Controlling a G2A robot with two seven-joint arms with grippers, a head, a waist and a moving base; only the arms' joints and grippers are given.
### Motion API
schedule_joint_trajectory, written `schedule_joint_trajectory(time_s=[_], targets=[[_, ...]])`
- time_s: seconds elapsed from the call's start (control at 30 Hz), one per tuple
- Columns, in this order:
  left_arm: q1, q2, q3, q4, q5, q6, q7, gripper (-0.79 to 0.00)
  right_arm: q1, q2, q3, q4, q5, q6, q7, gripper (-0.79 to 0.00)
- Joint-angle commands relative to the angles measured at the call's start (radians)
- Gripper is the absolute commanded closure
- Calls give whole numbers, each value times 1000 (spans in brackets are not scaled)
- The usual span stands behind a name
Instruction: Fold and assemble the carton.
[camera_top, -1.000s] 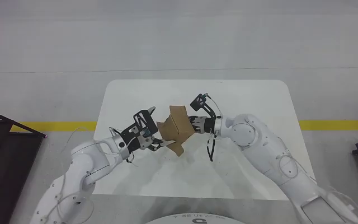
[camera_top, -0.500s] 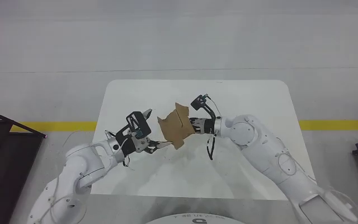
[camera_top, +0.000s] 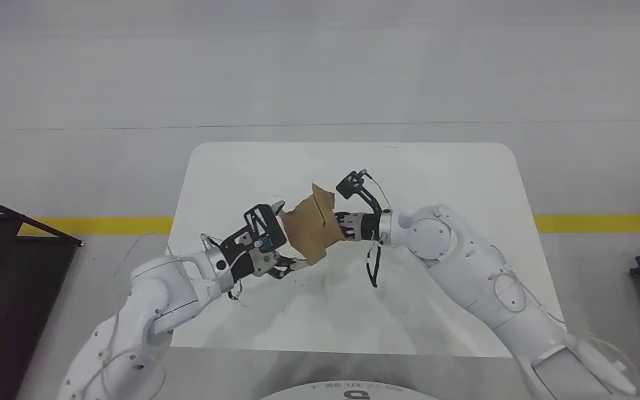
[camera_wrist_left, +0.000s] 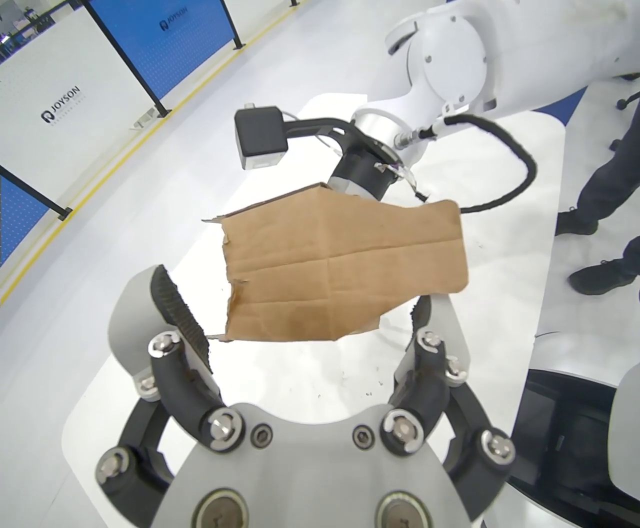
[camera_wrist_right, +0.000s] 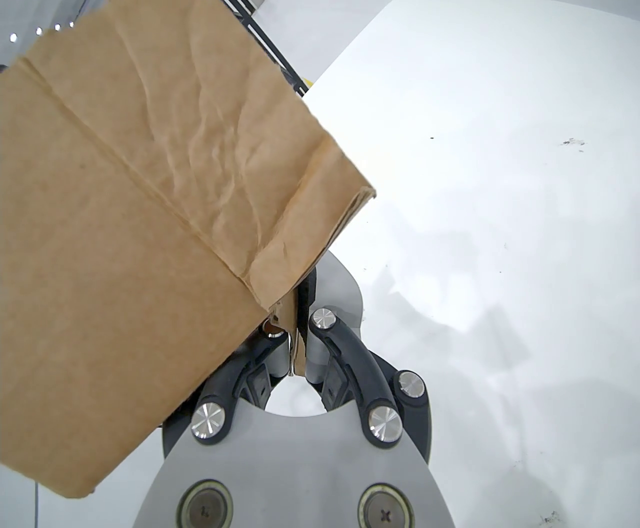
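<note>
Carton (camera_top: 308, 230): brown, creased, ragged-edged cardboard

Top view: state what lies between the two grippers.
In the top view, the creased brown cardboard carton lies between them: right gripper shut on one edge, left gripper open near the opposite edge.
</note>
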Motion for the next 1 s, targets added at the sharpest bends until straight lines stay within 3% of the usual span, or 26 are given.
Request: schedule_joint_trajectory(time_s=[0.0, 0.07, 0.23, 0.47, 0.63, 0.73, 0.97], targets=[[-11, -2, 14, 12, -4, -1, -8, -705, 1, -1, -1, -2, -2, 1, 1, 0], [-20, -3, 22, 20, -10, -2, -13, -785, 2, -2, -2, -2, -4, 2, 2, 0], [-20, 0, 3, 39, -61, -39, -24, -785, 3, -4, -1, 5, -12, 1, 2, 0], [40, 21, -135, 58, -210, -218, -2, -785, 2, -3, 6, 12, -22, -7, 3, 0], [58, 31, -226, 45, -360, -279, 27, -785, 0, -4, 6, 10, -34, -7, 4, 0], [31, 32, -211, 37, -432, -282, 8, -785, 2, -7, 0, 7, -39, -4, 5, 0], [-67, 29, -93, 58, -447, -217, -112, -770, 2, -8, 6, 8, -46, -2, 3, 0]])
